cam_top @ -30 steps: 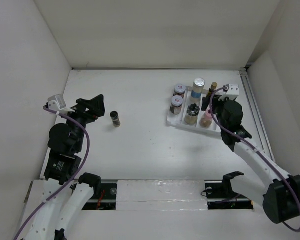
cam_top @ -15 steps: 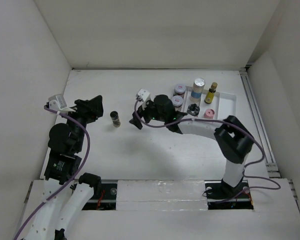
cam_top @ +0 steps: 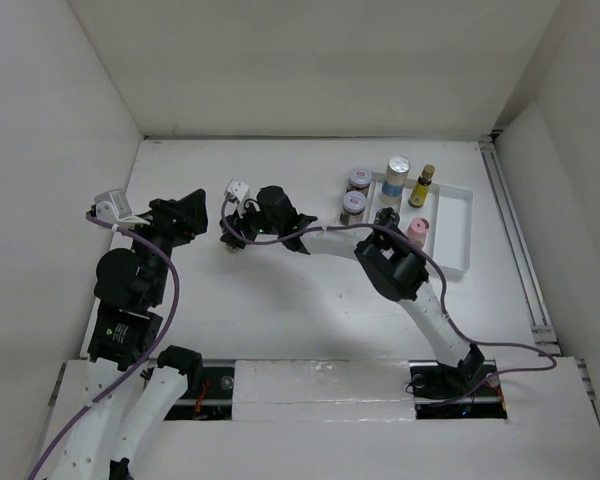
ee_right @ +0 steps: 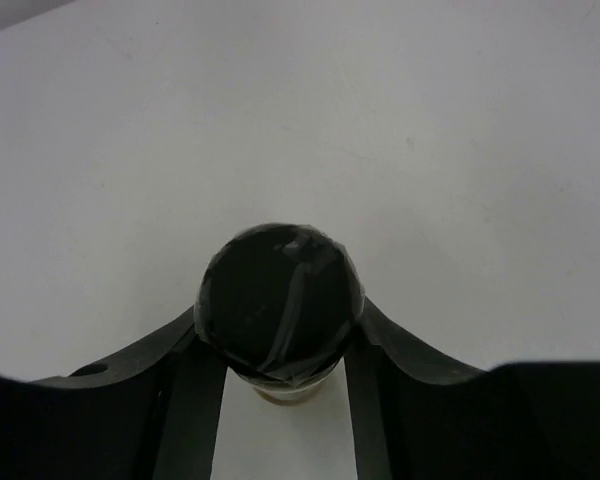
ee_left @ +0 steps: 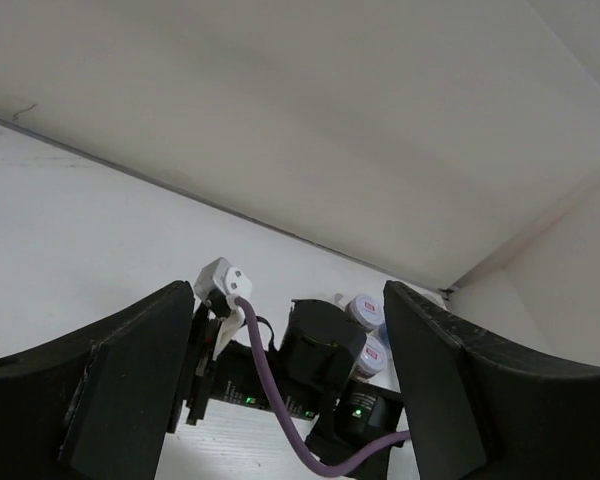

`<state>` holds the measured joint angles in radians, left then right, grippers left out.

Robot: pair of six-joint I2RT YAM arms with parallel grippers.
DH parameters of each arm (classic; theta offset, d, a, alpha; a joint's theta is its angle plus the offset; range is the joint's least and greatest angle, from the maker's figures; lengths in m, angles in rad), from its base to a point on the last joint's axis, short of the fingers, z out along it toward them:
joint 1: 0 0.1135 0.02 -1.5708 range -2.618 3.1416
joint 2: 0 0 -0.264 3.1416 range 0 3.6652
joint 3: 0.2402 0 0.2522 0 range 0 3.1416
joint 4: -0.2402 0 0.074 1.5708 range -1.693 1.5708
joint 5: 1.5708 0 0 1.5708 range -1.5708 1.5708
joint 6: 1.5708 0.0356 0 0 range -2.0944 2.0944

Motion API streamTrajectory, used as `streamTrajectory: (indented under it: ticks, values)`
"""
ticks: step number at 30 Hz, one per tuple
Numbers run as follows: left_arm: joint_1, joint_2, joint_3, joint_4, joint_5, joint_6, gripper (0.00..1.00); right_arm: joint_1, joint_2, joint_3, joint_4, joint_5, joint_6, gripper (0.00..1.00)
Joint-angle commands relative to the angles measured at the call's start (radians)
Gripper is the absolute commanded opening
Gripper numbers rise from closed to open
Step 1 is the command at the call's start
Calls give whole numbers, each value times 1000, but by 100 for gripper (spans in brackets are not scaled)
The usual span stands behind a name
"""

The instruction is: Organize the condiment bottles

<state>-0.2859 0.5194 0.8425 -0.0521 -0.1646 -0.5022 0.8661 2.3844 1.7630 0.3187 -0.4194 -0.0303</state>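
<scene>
A black-lidded jar [ee_right: 280,305] stands on the white table between my right gripper's fingers [ee_right: 195,400], which press its lid from both sides. In the top view my right gripper [cam_top: 234,236] covers this jar left of centre. My left gripper [cam_top: 192,214] is open and empty just left of it; in its wrist view its jaws [ee_left: 290,390] frame the right wrist [ee_left: 320,340]. The white tray [cam_top: 458,225] holds the blue-labelled bottle [cam_top: 396,176], slim yellow bottle [cam_top: 422,186], pink-capped bottle [cam_top: 416,230] and a black-lidded jar [cam_top: 385,217]. Two silver-lidded jars [cam_top: 358,179] [cam_top: 353,204] stand at its left edge.
My right arm [cam_top: 330,240] stretches across the table's middle from the tray side to the left. White walls enclose the table at the left, back and right. A metal rail [cam_top: 515,240] runs along the right edge.
My right arm has swung from the tray leftward across the table, and its gripper now sits around the lone black-lidded jar. The left arm has barely moved.
</scene>
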Motion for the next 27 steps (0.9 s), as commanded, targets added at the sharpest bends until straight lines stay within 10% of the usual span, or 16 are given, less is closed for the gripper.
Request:
streamTrajectory:
  ticks: [1,3,11,17,21,27]
  values:
    - [2,-7,-5,44,11,10,73,11,1,95,95,-60,79,45]
    - [2,-7,-5,44,11,10,73,1,-98,-12,196,-71,125,32]
    - [2,22,-5,44,34,10,79,-140,-706,-503,528,-70,181,30]
    - [2,51,-5,54,85,21,85,-375,-1178,-814,298,376,58,29]
    - [2,62,-5,63,116,21,90,-576,-1303,-930,143,657,102,28]
    - [2,108,4,63,165,30,99,-870,-1204,-984,143,616,145,29]
